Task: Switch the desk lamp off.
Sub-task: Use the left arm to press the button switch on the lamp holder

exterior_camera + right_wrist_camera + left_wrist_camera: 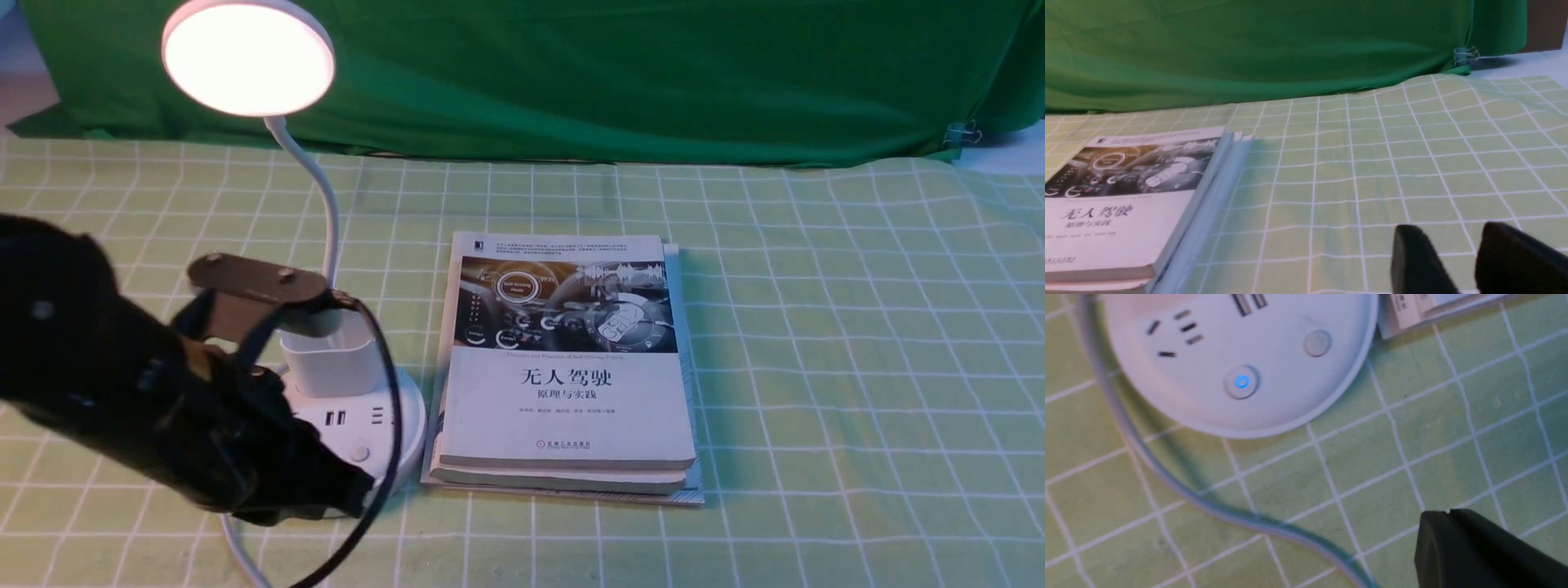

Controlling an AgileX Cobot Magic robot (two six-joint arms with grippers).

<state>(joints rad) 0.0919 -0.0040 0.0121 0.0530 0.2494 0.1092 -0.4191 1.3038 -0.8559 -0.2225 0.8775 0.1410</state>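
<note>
While its round head point(247, 55) is glowing bright, the desk lamp point(331, 355) is standing on the checked green cloth point(816, 343) just to the left of the stack of books point(571, 367), its round base point(404, 425) almost touching the stack's near left corner. The thin neck point(320, 188) is curving up from a small cup point(335, 359) that is sitting on the base, on the side away from the books' near edge. In the left wrist view a button point(1242, 381) is shining with a blue power sign, and a plain button point(1316, 343) is lying nearer the books point(1412, 310). A white cord point(1167, 482) is looping over the cloth on the base's side away from the books.

The left gripper point(322, 490) is hanging over the near left part of the base, further from the books than the cup; only one dark finger point(1474, 551) is showing in its own view, above bare cloth, but the gripper is closed, holding nothing. The right gripper point(1453, 257) is hanging well above the cloth to the right of the books point(1126, 212), its two fingers point(1412, 261) parted and grasping nothing
</note>
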